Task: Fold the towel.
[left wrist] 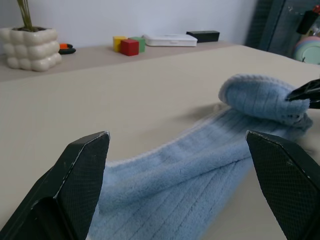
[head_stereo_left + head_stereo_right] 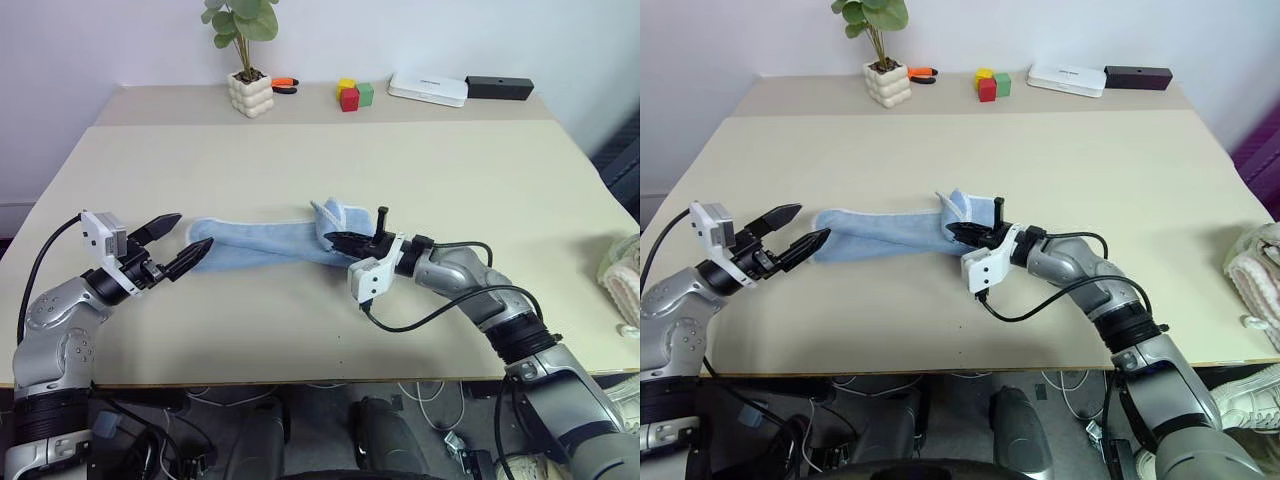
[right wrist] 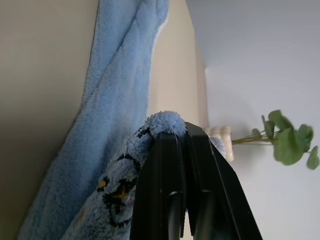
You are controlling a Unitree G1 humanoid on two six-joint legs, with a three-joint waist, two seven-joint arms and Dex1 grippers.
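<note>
The light blue towel (image 2: 260, 240) lies as a long bunched band across the middle of the table (image 2: 300, 150). Its right end is lifted and folded back over itself, and my right gripper (image 2: 332, 238) is shut on that end. In the right wrist view the black fingers (image 3: 170, 165) pinch the towel's (image 3: 120, 90) corner with the dark printed mark beside them. My left gripper (image 2: 194, 230) stands open at the band's left end, one finger on each side of it and well above the table. The left wrist view shows the towel (image 1: 200, 165) running away between its fingers (image 1: 85, 170).
Along the table's far edge stand a plant in a white pot (image 2: 250, 92), an orange-and-black tool (image 2: 284, 84), coloured blocks (image 2: 352, 94), a white box (image 2: 428, 88) and a black box (image 2: 499, 87). A cream knitted lump (image 2: 625, 275) sits at the right edge.
</note>
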